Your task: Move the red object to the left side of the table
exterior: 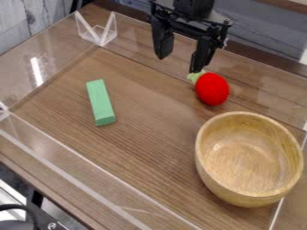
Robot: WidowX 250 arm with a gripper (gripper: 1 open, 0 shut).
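Table: brown, wood-grain top with low clear acrylic walls [135, 144], extending beneath and around the hand.

Bowl: round, pale tan, wooden [249, 158]; well apart from the hand, toward the camera and on the picture's right.

Hand: black robot gripper [181, 62], jaws spread wide, holding nothing.

Block: rectangular, green [100, 102]; apart from the hand, toward the camera and on the picture's left.

Toy fruit: small, round, bright red, with pale green top [213, 88]; just beside the hand's right-hand fingertip in view, slightly nearer the camera; contact cannot be told.
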